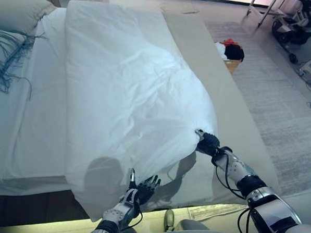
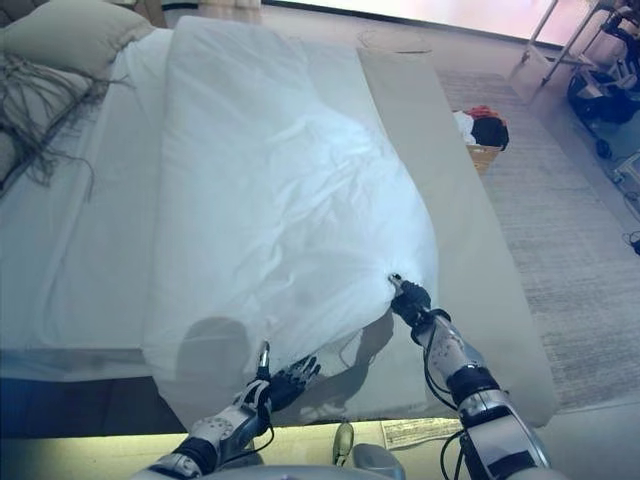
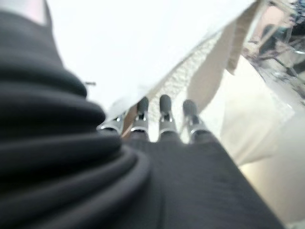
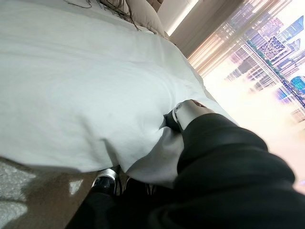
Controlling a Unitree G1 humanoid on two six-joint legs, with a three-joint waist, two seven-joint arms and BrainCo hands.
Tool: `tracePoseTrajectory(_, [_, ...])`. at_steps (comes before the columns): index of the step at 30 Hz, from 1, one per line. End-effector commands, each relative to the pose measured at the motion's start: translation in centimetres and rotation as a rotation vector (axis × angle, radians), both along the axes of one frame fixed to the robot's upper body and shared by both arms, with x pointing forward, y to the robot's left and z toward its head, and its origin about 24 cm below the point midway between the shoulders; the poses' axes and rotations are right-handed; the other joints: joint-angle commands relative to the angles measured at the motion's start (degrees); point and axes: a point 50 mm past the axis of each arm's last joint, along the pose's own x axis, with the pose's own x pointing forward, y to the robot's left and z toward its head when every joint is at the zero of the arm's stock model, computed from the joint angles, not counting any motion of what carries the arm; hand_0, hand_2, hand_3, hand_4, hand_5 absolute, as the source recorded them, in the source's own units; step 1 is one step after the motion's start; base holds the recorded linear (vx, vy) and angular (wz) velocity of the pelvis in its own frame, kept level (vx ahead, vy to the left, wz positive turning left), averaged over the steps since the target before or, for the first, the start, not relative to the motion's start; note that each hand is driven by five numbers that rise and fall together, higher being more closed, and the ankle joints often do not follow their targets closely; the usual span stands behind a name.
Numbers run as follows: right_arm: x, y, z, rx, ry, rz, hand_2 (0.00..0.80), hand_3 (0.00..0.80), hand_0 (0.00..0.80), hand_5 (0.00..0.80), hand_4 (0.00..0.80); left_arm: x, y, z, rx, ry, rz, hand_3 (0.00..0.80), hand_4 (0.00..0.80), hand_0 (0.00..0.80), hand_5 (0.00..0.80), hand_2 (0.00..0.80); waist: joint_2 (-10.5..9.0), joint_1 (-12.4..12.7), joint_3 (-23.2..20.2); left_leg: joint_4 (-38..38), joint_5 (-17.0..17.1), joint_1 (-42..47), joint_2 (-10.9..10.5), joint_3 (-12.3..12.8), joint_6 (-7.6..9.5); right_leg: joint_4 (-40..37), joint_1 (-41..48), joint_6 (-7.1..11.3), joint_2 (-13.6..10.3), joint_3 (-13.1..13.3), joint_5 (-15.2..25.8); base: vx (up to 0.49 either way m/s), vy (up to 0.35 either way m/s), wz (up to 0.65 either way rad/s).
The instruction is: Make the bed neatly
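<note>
A white duvet [image 1: 128, 92] lies across the bed, bunched toward the middle, with its near right corner lifted. My right hand [image 1: 207, 142] is shut on that corner, and the cloth shows pinched under its thumb in the right wrist view [image 4: 183, 112]. My left hand [image 1: 142, 188] is open with its fingers spread, just below the duvet's near edge, holding nothing. In the left wrist view its fingers [image 3: 164, 112] point straight at the duvet's edge. The beige sheet [image 1: 204, 56] is bare on the bed's right side.
A pillow [image 1: 14, 14] and a blue fringed throw [image 1: 3, 56] lie at the bed's head on the left. A basket of clothes [image 1: 230, 52] stands on the grey rug [image 1: 280, 99] right of the bed. Wheeled equipment [image 1: 291, 23] stands far right.
</note>
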Motion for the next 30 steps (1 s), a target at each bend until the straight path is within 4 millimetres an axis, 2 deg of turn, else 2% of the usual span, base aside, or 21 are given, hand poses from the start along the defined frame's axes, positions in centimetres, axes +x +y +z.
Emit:
tracePoseTrajectory(1, [1.3,-0.8,3.1,0.016,-0.184,0.06,0.8,0.8,0.8,0.8,0.8,1.6,0.1,0.4,-0.012,-0.017,0.092,0.0,0.0,0.0,0.0,0.0,-1.53,0.53,-3.66,-0.09,-0.47,-0.96,3.21,-0.68,-1.73,0.0,1.99,4.01,-3.26,-2.24,-2.19,0.011,0.055,0.01])
tracePoseTrajectory(2, [1.2,-0.9,2.9,0.012,-0.179,0.061,0.8,0.8,0.8,0.8,0.8,1.5,0.3,0.3,0.001,-0.008,0.109,0.141,0.141,0.141,0.141,0.141,-1.34,0.61,-3.83,-0.09,-0.49,-0.86,3.07,-0.77,-1.71,0.0,2.19,4.0,-3.36,-2.42,-2.28,0.011,0.066,0.03])
tracePoseTrajectory(3, [1.1,-1.0,2.8,0.009,-0.173,0.06,0.8,0.8,0.8,0.8,0.8,1.4,0.6,0.2,0.012,-0.002,0.126,0.358,0.358,0.358,0.358,0.358,-1.16,0.73,-4.03,-0.09,-0.45,-0.84,2.98,-0.83,-1.74,0.0,2.33,3.98,-3.47,-2.55,-2.36,0.008,0.073,0.04])
tracePoseTrajectory(4, [1.0,-1.1,2.7,0.006,-0.169,0.06,0.8,0.8,0.8,0.8,0.8,1.3,0.8,0.1,0.017,0.002,0.141,0.436,0.436,0.436,0.436,0.436,-0.98,0.78,-4.17,-0.09,-0.45,-0.83,2.9,-0.95,-1.71,0.0,2.4,3.95,-3.52,-2.6,-2.41,0.003,0.06,0.05])
tracePoseTrajectory(5, [0.9,-1.2,2.5,0.004,-0.165,0.058,0.8,0.8,0.8,0.8,0.8,1.4,1.1,0.1,0.023,0.004,0.156,0.455,0.455,0.455,0.455,0.455,-0.82,0.85,-4.26,-0.09,-0.42,-0.84,2.84,-1.08,-1.71,0.0,2.45,3.95,-3.59,-2.67,-2.42,0.0,0.053,0.05])
tracePoseTrajectory(7, [0.7,-1.5,2.3,-0.001,-0.155,0.054,0.8,0.8,0.8,0.8,0.8,1.4,1.9,0.0,0.041,0.007,0.189,0.552,0.552,0.552,0.552,0.552,-0.5,1.06,-4.43,-0.09,-0.44,-0.78,2.71,-1.43,-1.71,0.0,2.7,3.96,-3.74,-2.89,-2.51,0.003,0.048,0.05])
tracePoseTrajectory(8, [0.7,-1.6,2.2,-0.002,-0.152,0.053,0.8,0.8,0.8,0.8,0.8,1.4,2.3,0.0,0.053,0.009,0.203,0.8,0.8,0.8,0.8,0.8,-0.37,1.12,-4.52,-0.09,-0.47,-0.72,2.64,-1.55,-1.68,0.0,2.84,3.92,-3.77,-3.01,-2.58,0.008,0.041,0.08])
tracePoseTrajectory(19, [-0.7,-2.6,0.9,-0.035,-0.111,0.077,0.8,0.8,0.8,0.8,0.8,0.9,6.1,-0.3,0.154,0.027,0.348,0.8,0.8,0.8,0.8,0.8,0.58,1.66,-5.76,-0.09,-0.38,-0.46,2.13,-2.59,-1.77,0.0,3.58,3.9,-4.22,-4.05,-2.88,-0.006,0.037,0.04])
tracePoseTrajectory(24, [-1.9,-3.4,-0.6,-0.054,-0.056,0.091,0.8,0.8,0.8,0.8,0.8,0.0,8.0,-0.6,0.211,0.051,0.399,0.8,0.8,0.8,0.8,0.8,1.09,2.06,-6.31,-0.09,-0.22,-0.56,1.83,-3.19,-1.74,0.0,3.85,3.89,-4.56,-4.63,-2.95,-0.007,0.048,0.04])
tracePoseTrajectory(27, [-2.9,-3.9,-1.8,-0.081,0.007,0.104,0.8,0.8,0.8,0.8,0.8,-0.5,9.8,-0.6,0.254,0.065,0.444,0.8,0.8,0.8,0.8,0.8,1.51,2.35,-6.6,-0.09,-0.12,-0.65,1.56,-3.58,-1.7,0.0,3.96,3.9,-4.78,-4.9,-3.04,-0.006,0.062,0.13])
tracePoseTrajectory(28, [-3.2,-4.1,-2.2,-0.091,0.027,0.111,0.712,0.712,0.712,0.712,0.712,-0.6,10.2,-0.6,0.263,0.065,0.454,0.8,0.8,0.8,0.8,0.8,1.62,2.42,-6.64,-0.09,-0.13,-0.67,1.48,-3.69,-1.68,0.0,4.0,3.9,-4.81,-4.96,-3.08,-0.01,0.06,0.12])
tracePoseTrajectory(29, [-3.9,-4.3,-3.1,-0.115,0.088,0.126,0.0,0.0,0.0,0.0,0.0,-0.7,10.8,-0.5,0.277,0.066,0.474,0.8,0.8,0.8,0.8,0.8,1.78,2.55,-6.72,-0.09,-0.12,-0.7,1.38,-3.83,-1.66,0.0,4.08,3.91,-4.86,-5.09,-3.14,-0.013,0.063,0.07])
tracePoseTrajectory(30, [-4.7,-4.4,-3.9,-0.125,0.139,0.134,0.0,0.0,0.0,0.0,0.0,-0.9,11.3,-0.5,0.288,0.065,0.492,0.8,0.8,0.8,0.8,0.8,1.91,2.67,-6.75,-0.09,-0.1,-0.74,1.26,-4.01,-1.62,0.0,4.14,3.93,-4.92,-5.14,-3.17,-0.019,0.069,0.04])
